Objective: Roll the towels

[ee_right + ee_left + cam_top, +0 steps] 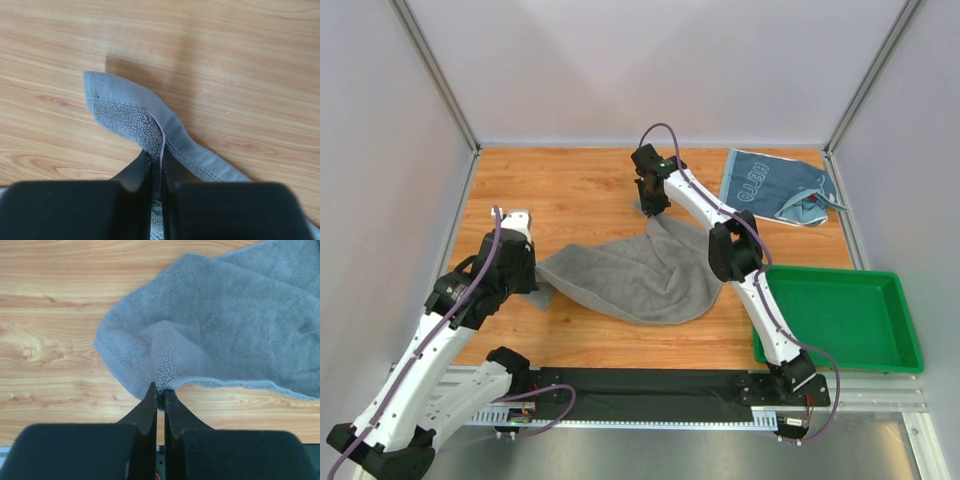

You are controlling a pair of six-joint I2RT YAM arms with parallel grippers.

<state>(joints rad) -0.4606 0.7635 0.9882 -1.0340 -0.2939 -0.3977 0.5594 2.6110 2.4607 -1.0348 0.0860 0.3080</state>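
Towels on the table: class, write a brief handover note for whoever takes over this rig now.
The left gripper is shut on the left edge of the grey towel.
The right gripper is shut on its far corner.
The grey towel lies rumpled between them; the blue towel lies far right, untouched.
Done: nothing rolled.
Left: spread the grey towel flat, roll it, then the blue one.

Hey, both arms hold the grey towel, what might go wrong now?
The right gripper pinches the grey towel only near one corner; it may slip free when pulled. The left gripper holds a thin bunched edge, and the cloth lies creased, so the roll may come out uneven.
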